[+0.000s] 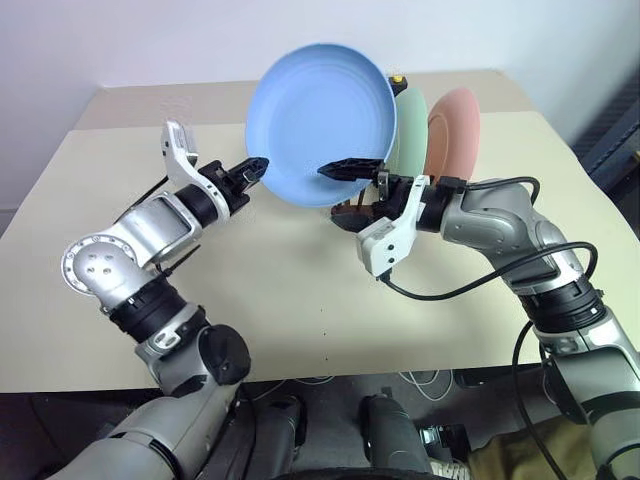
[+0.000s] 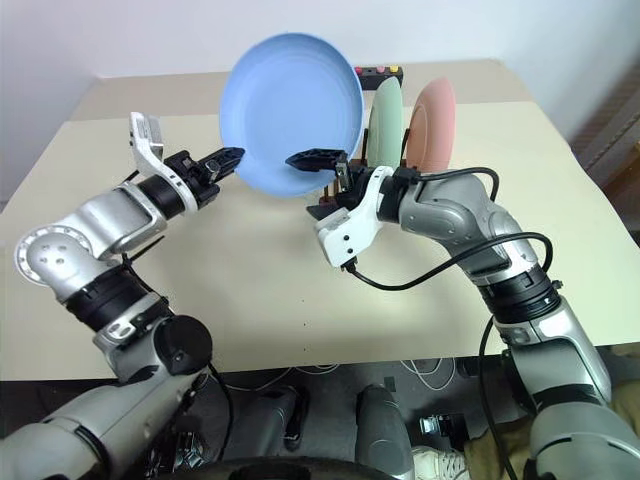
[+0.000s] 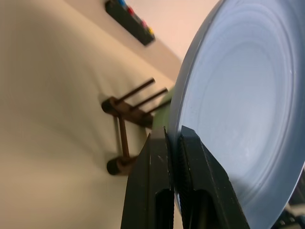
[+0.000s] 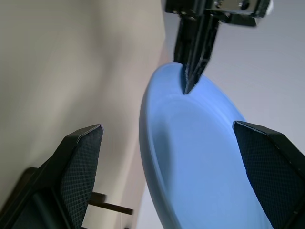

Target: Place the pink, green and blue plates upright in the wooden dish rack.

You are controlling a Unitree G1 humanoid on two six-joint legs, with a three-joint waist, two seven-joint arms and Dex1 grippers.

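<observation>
Two of your three plates already stand upright in the wooden dish rack (image 3: 125, 125): the green plate (image 1: 409, 132) and, to the right of it, the pink plate (image 1: 455, 133), both on edge at the far side of the table (image 1: 90, 180). That leaves only the blue plate (image 1: 322, 123), which you have up in the air just in front of the rack, tilted with its hollow side facing you.

Your left gripper (image 1: 254, 170) is clamped on the blue plate's rim at its left edge; the left wrist view shows both black fingers pressed tight on either side of the rim. Your right gripper (image 4: 167, 157) stands wide, its fingers spread to either side of the plate's opposite edge and not yet pinching it.

What remains, as I judge it, is to carry the blue plate to the free pegs at the near end of the rack, stand it on edge there and let go.

No brand, label or writing can be read. A black box (image 3: 129, 21) with coloured buttons lies beyond the rack, but nothing legible shows on it.
</observation>
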